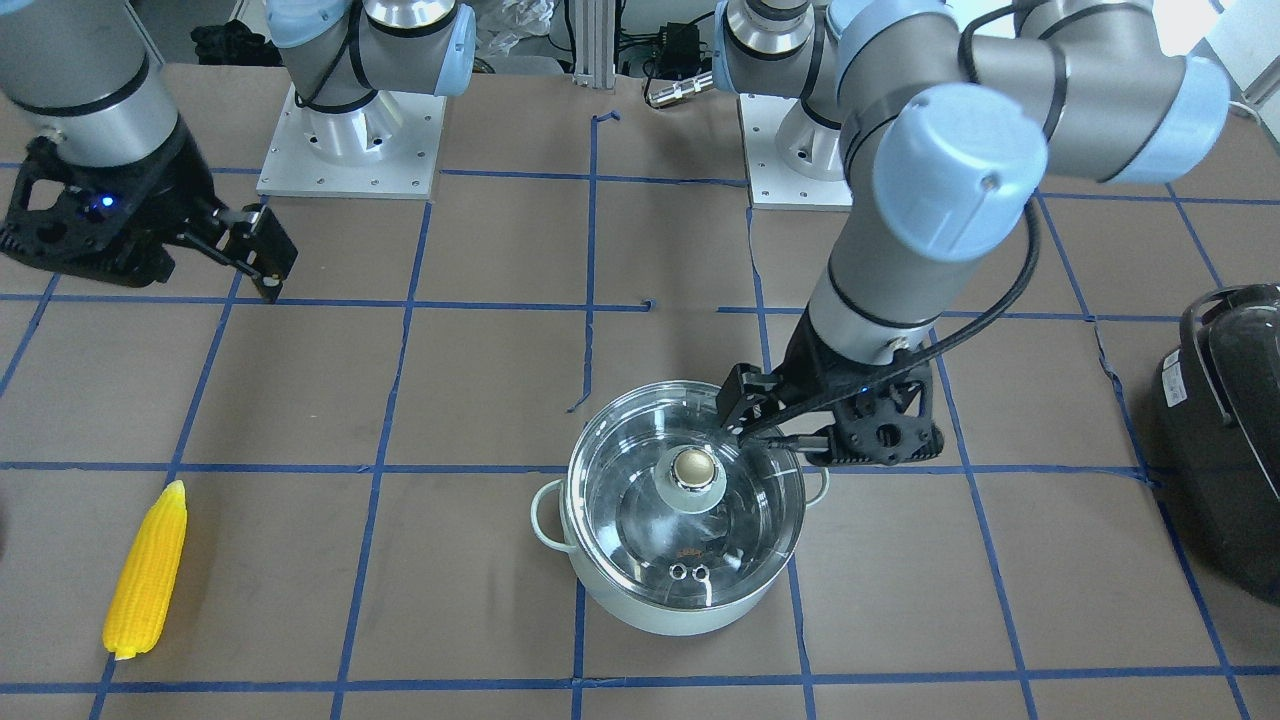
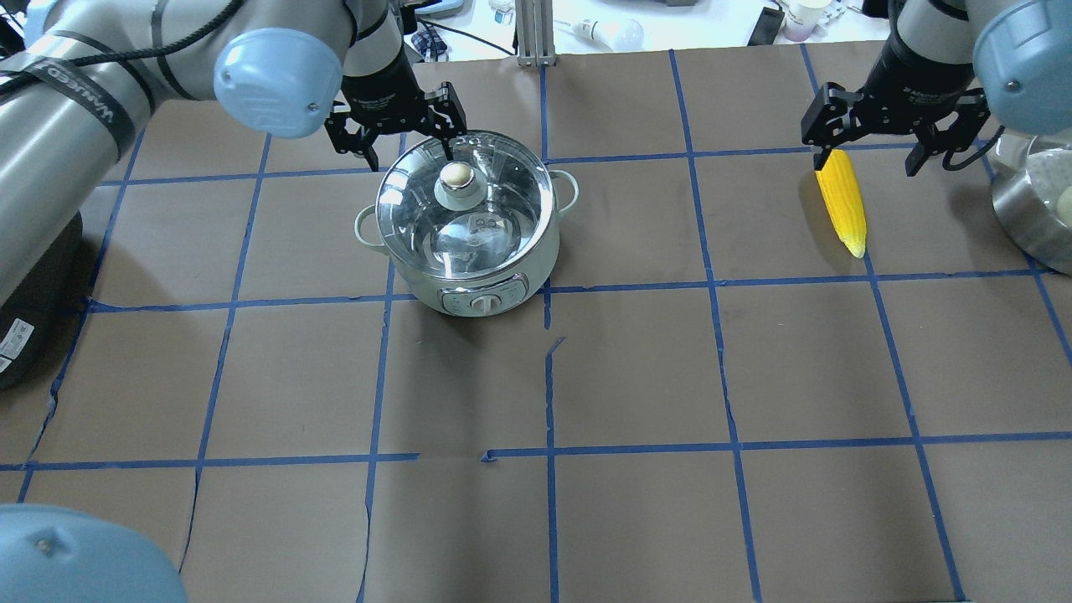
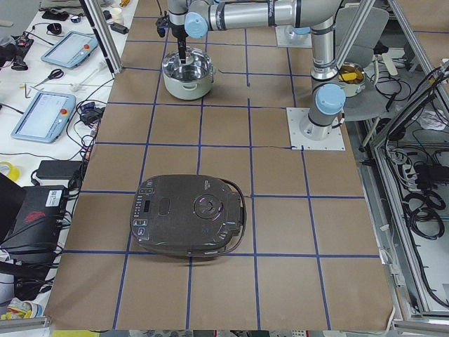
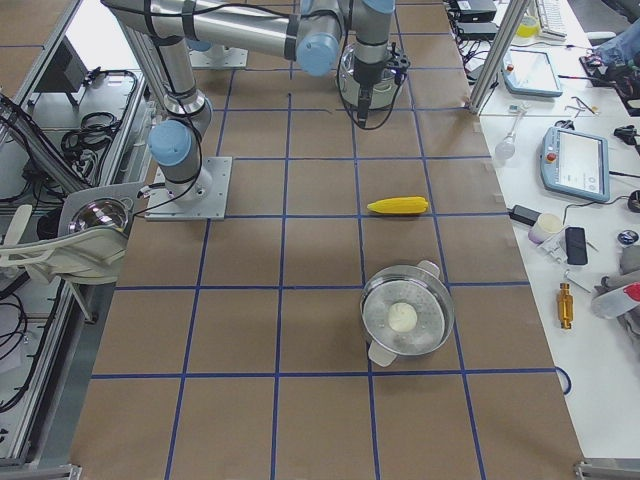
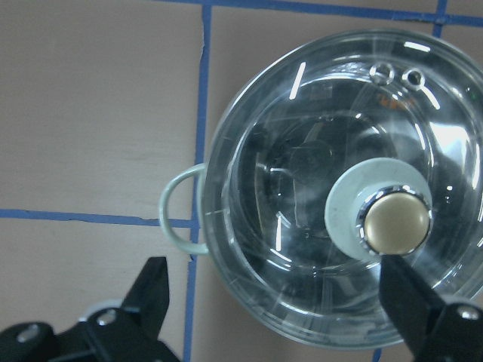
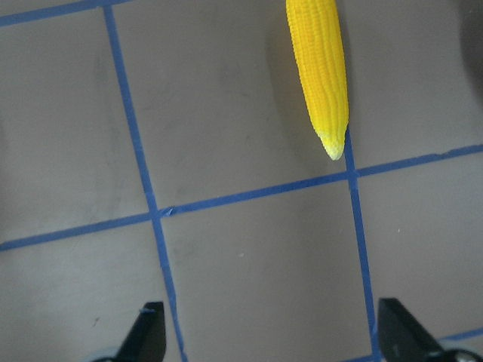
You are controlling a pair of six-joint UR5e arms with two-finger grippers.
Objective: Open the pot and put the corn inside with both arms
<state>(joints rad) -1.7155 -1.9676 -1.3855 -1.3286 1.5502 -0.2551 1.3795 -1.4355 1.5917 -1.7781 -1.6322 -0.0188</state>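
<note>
While jaws of left gripper (image 2: 410, 159) and right gripper (image 2: 866, 166) stand apart: glass lid (image 2: 494, 213) likely slick, fragile, so take knob (image 2: 456, 175); corn (image 2: 842, 201) likely light, stiff, so pinch mid-cob.

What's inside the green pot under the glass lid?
Through the glass lid only the pot's shiny steel inside shows, no food. Reflections hide parts of the bottom. The corn lies on the table, outside.
</note>
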